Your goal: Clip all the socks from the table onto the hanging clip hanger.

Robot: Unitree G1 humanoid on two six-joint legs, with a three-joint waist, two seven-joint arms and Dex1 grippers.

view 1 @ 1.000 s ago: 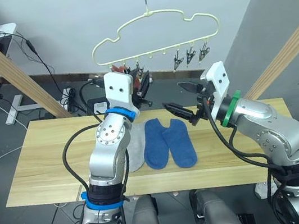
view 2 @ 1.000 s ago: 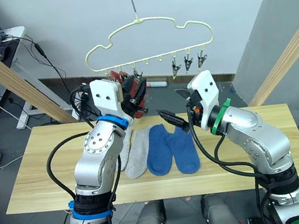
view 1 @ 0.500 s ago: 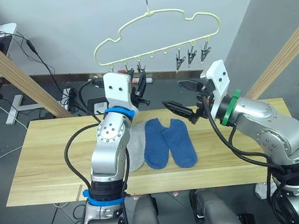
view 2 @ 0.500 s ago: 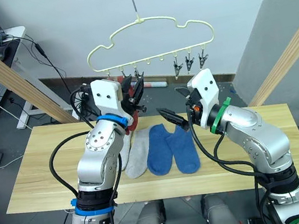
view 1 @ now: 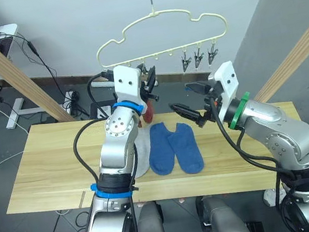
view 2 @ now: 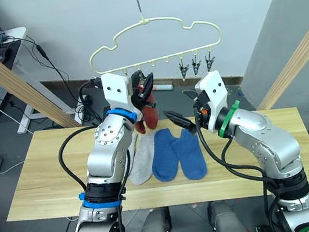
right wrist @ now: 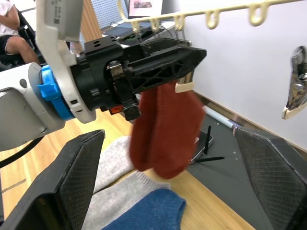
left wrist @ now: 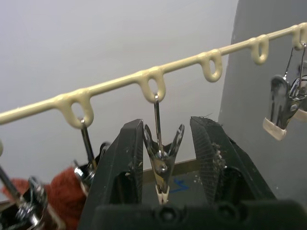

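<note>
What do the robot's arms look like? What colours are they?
Both arms are shiny silver with black cables looping along them. The left arm wears bright blue rings, the right arm a green ring. Each wrist has a white block, and each gripper, left and right, has two black fingers.

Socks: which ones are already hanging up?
The two rust red knit socks hang from clips on the pale yellow wire clip hanger. The blue socks and light grey socks lie flat on the wooden table.
</note>
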